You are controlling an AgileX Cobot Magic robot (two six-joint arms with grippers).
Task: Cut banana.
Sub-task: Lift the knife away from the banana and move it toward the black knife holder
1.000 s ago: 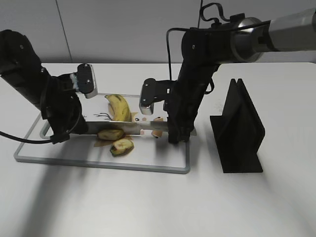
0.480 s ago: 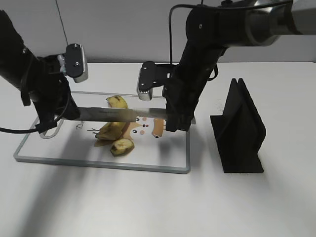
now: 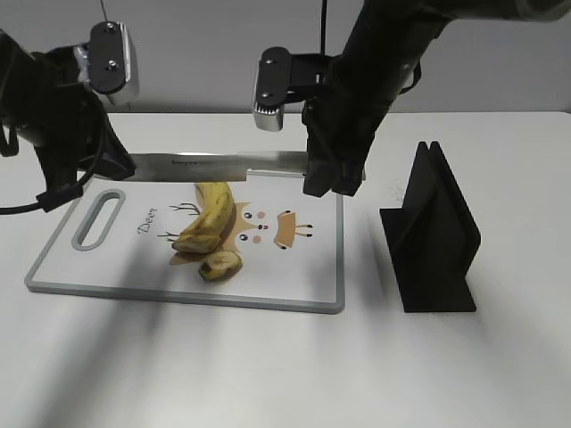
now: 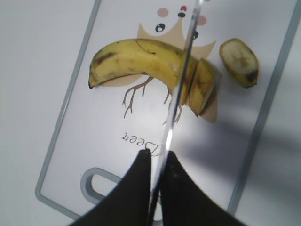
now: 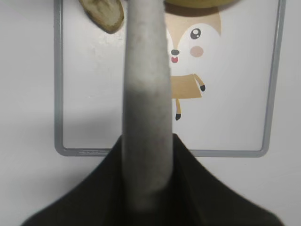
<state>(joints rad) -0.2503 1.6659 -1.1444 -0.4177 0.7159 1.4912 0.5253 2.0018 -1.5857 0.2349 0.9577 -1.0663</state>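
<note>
Yellow, brown-bruised banana point(image 4: 141, 59) lies sliced through.

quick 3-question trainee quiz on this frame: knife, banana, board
1. True or false: the knife blade rests on the cutting board.
2. What holds the knife? A) left tool only B) right tool only C) both tools
3. Fill in: the short cut stub lies ___ the board.

Key:
1. False. The knife is held level in the air above the banana.
2. C. The left tool pinches the blade end, the right tool grips the handle.
3. on
</note>
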